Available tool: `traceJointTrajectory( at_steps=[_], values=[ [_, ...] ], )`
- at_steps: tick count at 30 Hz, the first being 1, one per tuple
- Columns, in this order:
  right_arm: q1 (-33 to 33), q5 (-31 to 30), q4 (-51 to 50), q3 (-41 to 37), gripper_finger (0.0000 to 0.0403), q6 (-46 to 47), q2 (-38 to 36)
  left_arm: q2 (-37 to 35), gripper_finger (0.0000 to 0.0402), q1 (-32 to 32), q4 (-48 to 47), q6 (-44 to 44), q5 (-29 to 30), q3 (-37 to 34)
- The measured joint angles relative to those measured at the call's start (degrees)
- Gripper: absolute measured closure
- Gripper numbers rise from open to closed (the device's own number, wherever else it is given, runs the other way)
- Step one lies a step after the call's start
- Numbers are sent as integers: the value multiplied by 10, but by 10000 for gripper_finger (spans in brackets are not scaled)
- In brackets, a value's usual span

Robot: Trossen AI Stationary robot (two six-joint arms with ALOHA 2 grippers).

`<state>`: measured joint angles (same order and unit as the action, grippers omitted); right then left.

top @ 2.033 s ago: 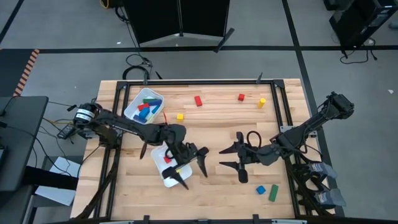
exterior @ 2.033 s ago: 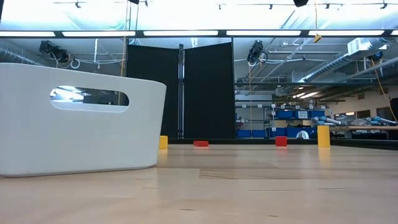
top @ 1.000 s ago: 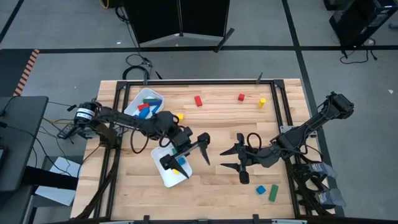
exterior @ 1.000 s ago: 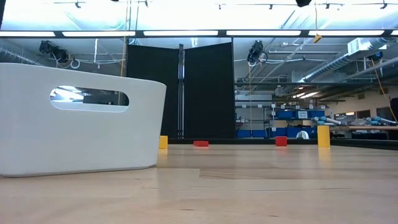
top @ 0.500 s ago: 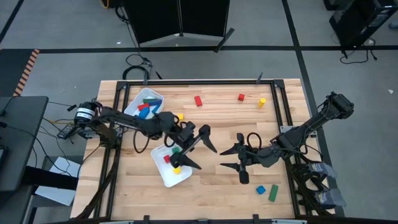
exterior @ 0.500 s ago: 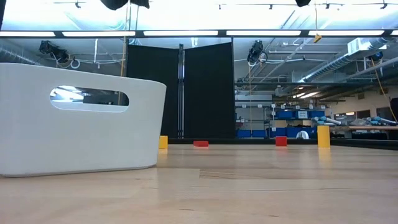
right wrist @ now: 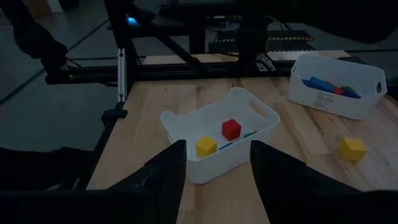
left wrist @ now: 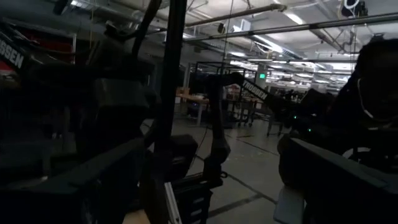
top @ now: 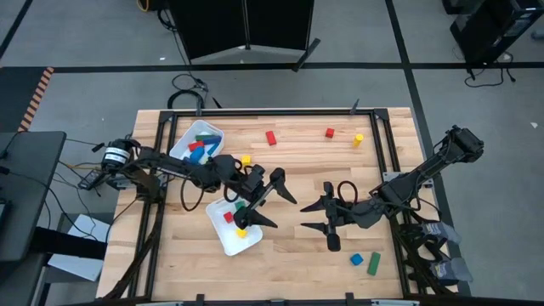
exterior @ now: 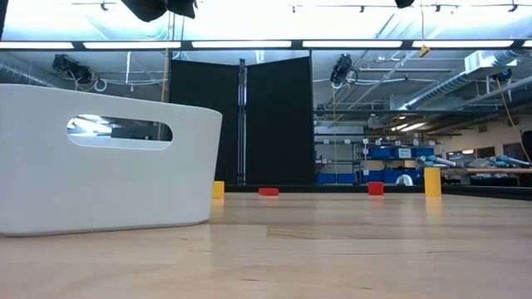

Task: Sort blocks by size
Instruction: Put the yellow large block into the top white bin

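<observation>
Two white trays stand on the wooden table. The far tray (top: 197, 144) holds blue, green and red bars. The near tray (top: 231, 225) holds small red, yellow and green cubes, and the right wrist view shows a red cube (right wrist: 231, 129) and a yellow cube (right wrist: 206, 146) in it. Loose blocks lie on the table: two red (top: 271, 137), (top: 329, 133), two yellow (top: 246, 159), (top: 359, 139), one blue (top: 356, 259), one green (top: 374, 263). My left gripper (top: 280, 211) is open and empty, raised beside the near tray's right side. My right gripper (top: 304, 216) is open and empty, pointing toward the near tray.
The low view shows the near tray's wall (exterior: 108, 158) at left and, far off, a yellow block (exterior: 218, 189), two red blocks (exterior: 268, 191), (exterior: 376, 188) and a taller yellow block (exterior: 432, 181). A black frame runs along the table's edges (top: 255, 110). Bare wood lies between the grippers.
My left gripper has risen from over the near tray and gone toward the table's right and far edges, tipping up from pointing down toward level. It stays open. The cubes in the near tray, which it covered before, now show. My right arm has kept still.
</observation>
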<state>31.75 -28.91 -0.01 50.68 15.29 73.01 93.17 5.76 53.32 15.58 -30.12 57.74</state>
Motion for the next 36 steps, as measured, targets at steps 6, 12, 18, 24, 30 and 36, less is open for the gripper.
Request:
traceJointTrajectory(
  at_steps=[6, 12, 18, 24, 30, 36],
  values=[
    [0, 0, 0, 0, 213, 0, 0, 0, 3, 0, 0, 42, 4, 0],
    [-6, -103, 3, 0, 213, -1, 0, 0, 3, 0, 0, 60, 27, 0],
    [-34, -163, 23, 1, 213, -1, -2, 0, 3, -1, -11, 105, 43, 0],
    [-46, -164, 23, 0, 213, 0, -1, 0, 3, 8, -9, 96, 30, 0],
    [-46, -164, 23, 0, 213, 0, -1, 0, 17, 14, -10, 86, 30, 1],
    [-46, -164, 24, 0, 213, 0, -1, 0, 64, 14, -11, 85, 37, 1]
  ],
)
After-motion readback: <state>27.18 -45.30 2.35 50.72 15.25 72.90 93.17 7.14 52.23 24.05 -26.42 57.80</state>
